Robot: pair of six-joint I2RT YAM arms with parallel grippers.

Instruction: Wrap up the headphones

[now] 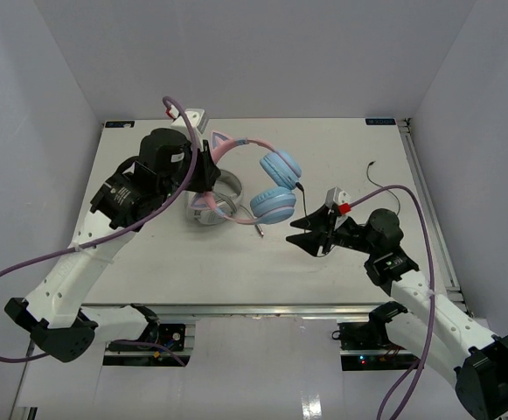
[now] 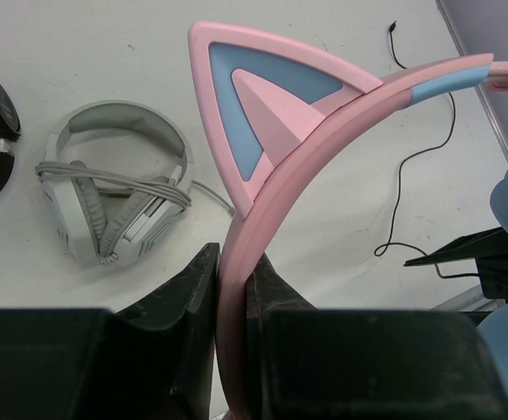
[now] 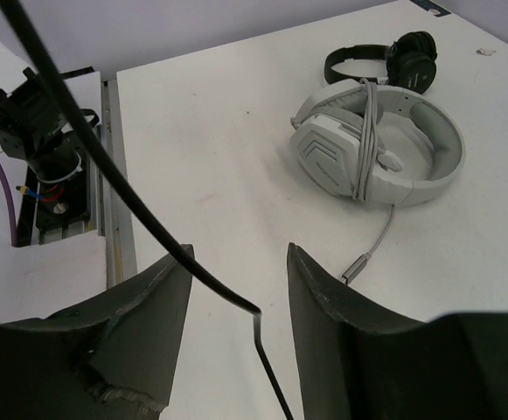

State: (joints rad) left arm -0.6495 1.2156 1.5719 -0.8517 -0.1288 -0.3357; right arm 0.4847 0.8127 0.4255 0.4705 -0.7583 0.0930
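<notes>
My left gripper (image 2: 233,262) clamped the headphones (image 1: 280,164) by their stiff pink headband, mid-frame in the top view. The right gripper (image 3: 240,271) stood half-wide around the cable (image 3: 227,289) (thin, limp, probably slippery), which I judged wanted a gentle pinch.

1. I see the headphones (image 1: 275,203): pink headband, pink cat ears with light blue insets, light blue ear cups.
2. Their thin cable (image 3: 131,188) is dark.
3. The grey-white headphones (image 2: 114,206) have a chevron pattern on their ear cups.
4. The small headphones (image 3: 393,59) are black.
5. The table (image 1: 236,262) is white.
</notes>
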